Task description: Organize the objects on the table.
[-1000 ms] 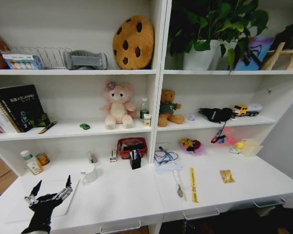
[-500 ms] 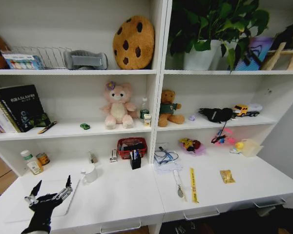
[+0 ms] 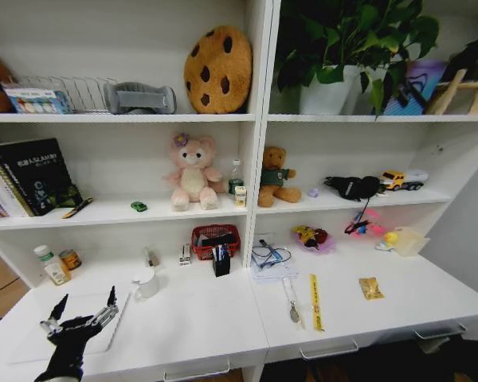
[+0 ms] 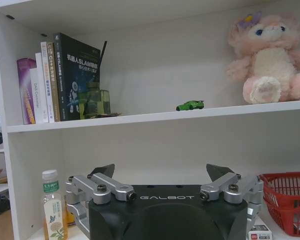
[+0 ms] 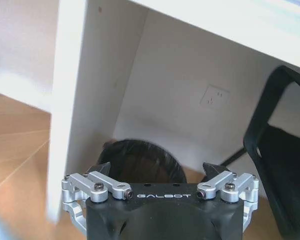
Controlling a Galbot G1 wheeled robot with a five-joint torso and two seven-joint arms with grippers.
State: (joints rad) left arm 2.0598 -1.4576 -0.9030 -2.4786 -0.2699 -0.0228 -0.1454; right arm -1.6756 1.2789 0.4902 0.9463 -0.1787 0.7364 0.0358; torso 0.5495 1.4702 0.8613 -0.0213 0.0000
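Left claw spread and empty at the near left of the desk, with the small things lying to its right

The left claw (image 3: 83, 312) hovers over the near left end of the desk (image 3: 199, 318), its fingers wide apart, well above the silver laptop (image 3: 103, 334). The small green-labelled bottle (image 3: 52, 267) stands far left of it by the back wall, and the green toy car (image 3: 138, 206) sits on the shelf above, to the far right. The yellow packet (image 3: 371, 287) lies well apart on the right half. The right claw (image 5: 157, 172) hangs low beside the desk over the floor, also spread and empty, so I judge the left arm is the nearer one for the laptop.
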